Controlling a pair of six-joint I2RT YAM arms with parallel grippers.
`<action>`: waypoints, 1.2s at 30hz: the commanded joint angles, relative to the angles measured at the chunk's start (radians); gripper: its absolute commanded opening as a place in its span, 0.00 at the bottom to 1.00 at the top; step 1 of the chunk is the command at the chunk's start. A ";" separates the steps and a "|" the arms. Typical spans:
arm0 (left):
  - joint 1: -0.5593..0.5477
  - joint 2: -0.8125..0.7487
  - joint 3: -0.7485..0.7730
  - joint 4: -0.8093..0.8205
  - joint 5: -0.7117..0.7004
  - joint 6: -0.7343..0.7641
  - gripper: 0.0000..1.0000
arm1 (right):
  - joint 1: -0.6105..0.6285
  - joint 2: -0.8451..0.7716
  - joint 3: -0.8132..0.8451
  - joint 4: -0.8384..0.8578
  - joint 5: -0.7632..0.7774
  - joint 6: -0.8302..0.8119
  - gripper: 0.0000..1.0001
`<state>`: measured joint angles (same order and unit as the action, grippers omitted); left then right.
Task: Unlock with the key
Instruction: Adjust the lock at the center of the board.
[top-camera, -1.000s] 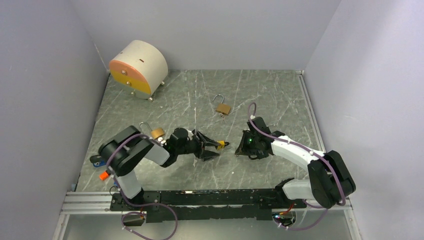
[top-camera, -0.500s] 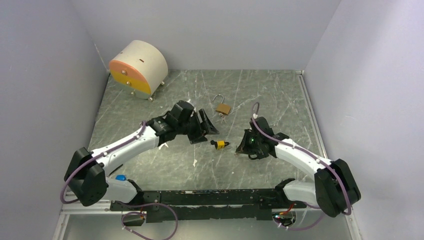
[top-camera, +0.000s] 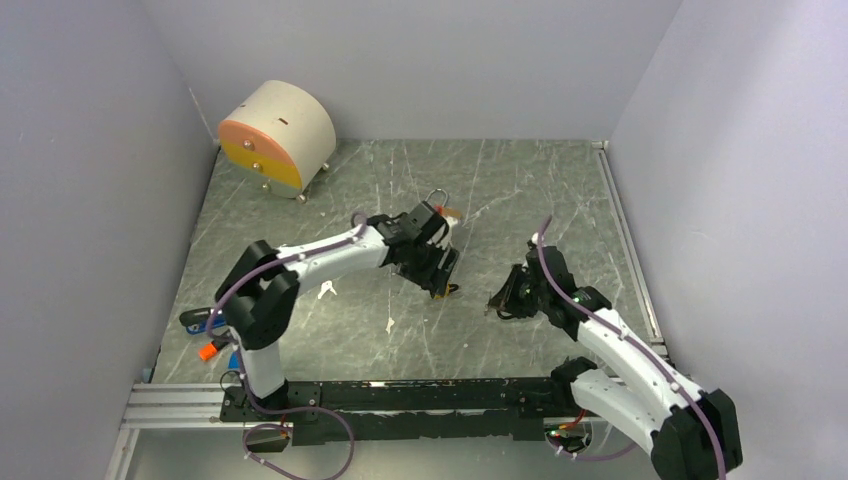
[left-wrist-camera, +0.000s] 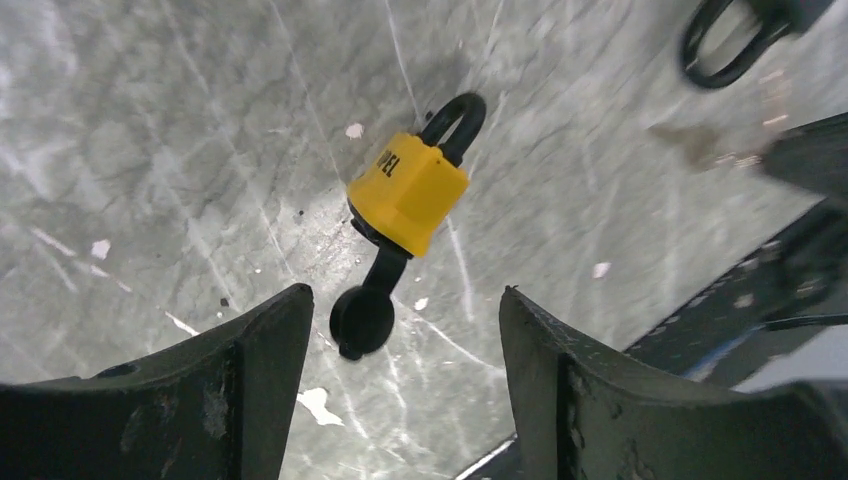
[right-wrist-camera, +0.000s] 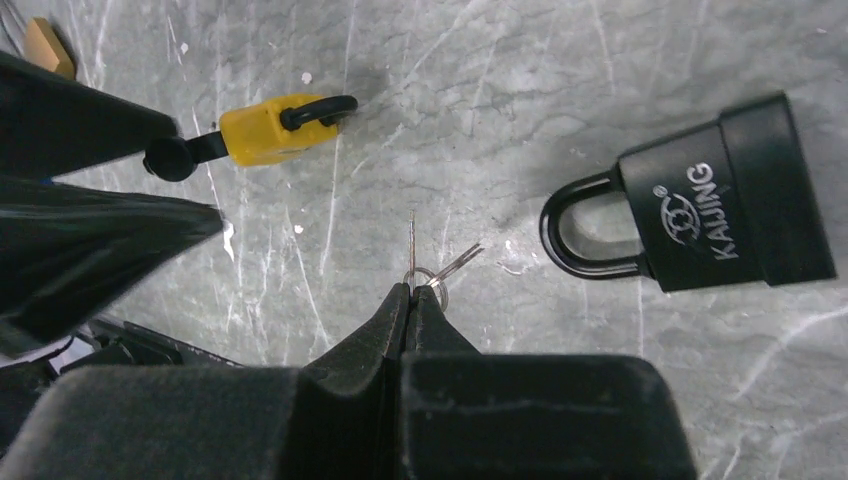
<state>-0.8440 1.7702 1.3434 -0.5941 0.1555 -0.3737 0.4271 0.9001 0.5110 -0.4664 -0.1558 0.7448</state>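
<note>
Grey marbled desk (top-camera: 560, 190) fills the overhead view, walled in pale lilac, with a cream drum (top-camera: 275, 135) in the far left corner. The left end effector (top-camera: 440, 270) hangs over mid-desk, hiding all but a sliver of the yellow lock (top-camera: 451, 291) at its near edge, and a brass lock (top-camera: 449, 213) peeks out just behind it. The right end effector (top-camera: 505, 298) sits near the yellow lock's right. From the left wrist, the left end effector (left-wrist-camera: 405, 295) stands wide open above the yellow lock (left-wrist-camera: 410, 190), touching nothing. The lock lies flat with its black shackle (left-wrist-camera: 455, 122) pointing away, and its round black keyhole cover is flipped open. From the right wrist, the right end effector (right-wrist-camera: 410, 295) is closed tight, with a small key ring (right-wrist-camera: 427, 277) right at its tips (whether it is actually pinched I cannot tell). A black lock (right-wrist-camera: 725, 195) lies to the right. The yellow lock (right-wrist-camera: 270, 130) and its keyhole cover lie at upper left, well apart from the ring.
</note>
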 joint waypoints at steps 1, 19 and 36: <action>-0.036 0.061 0.063 -0.008 -0.025 0.154 0.73 | -0.029 -0.087 -0.009 -0.079 0.032 0.018 0.00; -0.080 0.211 0.119 0.030 -0.150 0.191 0.52 | -0.072 -0.124 -0.011 -0.120 0.018 -0.029 0.00; -0.118 0.298 0.323 -0.550 -0.874 -0.341 0.14 | -0.095 -0.115 -0.046 -0.078 -0.029 -0.051 0.00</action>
<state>-0.9627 2.0258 1.5852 -0.8989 -0.4999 -0.5117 0.3397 0.7845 0.4801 -0.5884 -0.1596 0.7063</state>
